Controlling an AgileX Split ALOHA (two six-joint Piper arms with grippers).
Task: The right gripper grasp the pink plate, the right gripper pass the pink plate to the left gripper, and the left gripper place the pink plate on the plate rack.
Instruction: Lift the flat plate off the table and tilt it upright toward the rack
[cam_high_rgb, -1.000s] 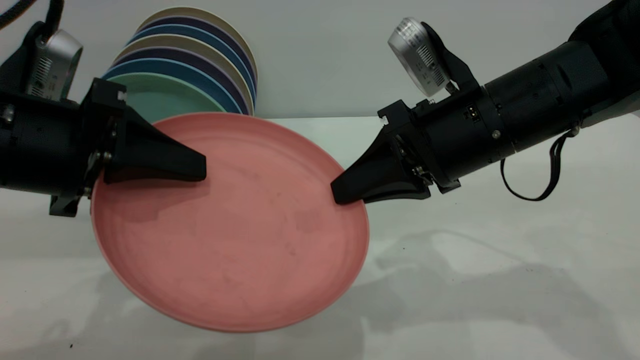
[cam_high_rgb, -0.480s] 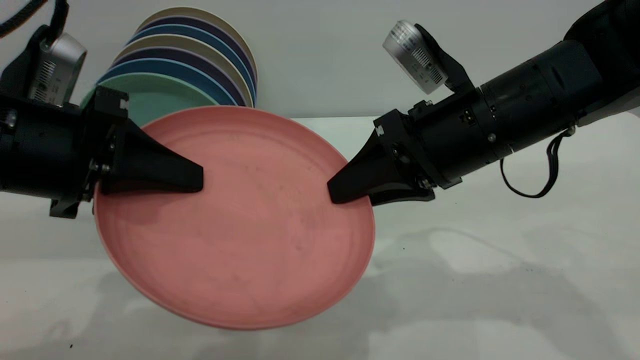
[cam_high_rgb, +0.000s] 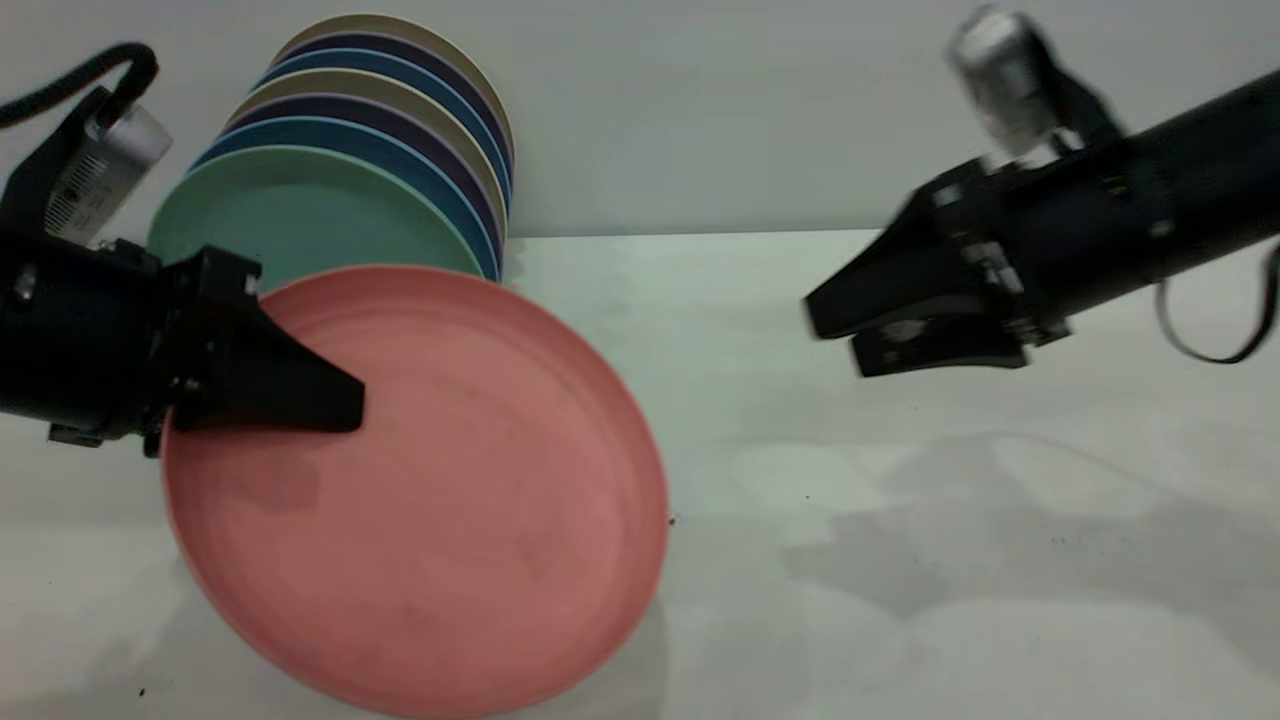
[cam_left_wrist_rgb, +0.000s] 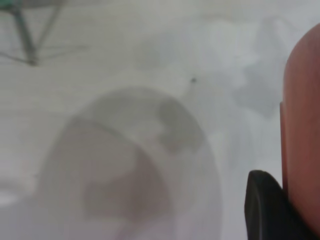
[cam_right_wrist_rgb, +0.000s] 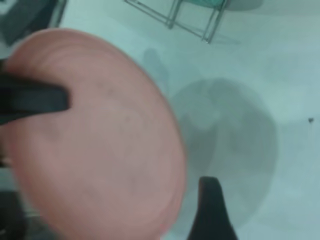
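The pink plate (cam_high_rgb: 420, 500) hangs tilted above the table, held by its left rim only. My left gripper (cam_high_rgb: 345, 405) is shut on that rim; one jaw lies across the plate's face and the other is hidden behind it. The plate also shows in the left wrist view (cam_left_wrist_rgb: 302, 125), against a fingertip (cam_left_wrist_rgb: 265, 210). My right gripper (cam_high_rgb: 835, 340) is open and empty, well to the right of the plate and apart from it. The right wrist view shows the plate (cam_right_wrist_rgb: 95, 135) and wire of the plate rack (cam_right_wrist_rgb: 200, 20). In the exterior view the rack is hidden behind its plates.
Several plates stand on edge at the back left, with a teal-green plate (cam_high_rgb: 290, 215) at the front, just behind the pink plate's upper rim. The white table (cam_high_rgb: 900, 560) stretches bare to the right. A rack wire shows in the left wrist view (cam_left_wrist_rgb: 25, 40).
The right gripper let go of the plate's right rim, opened and drew back to the right. The left gripper moved left and down with the plate.
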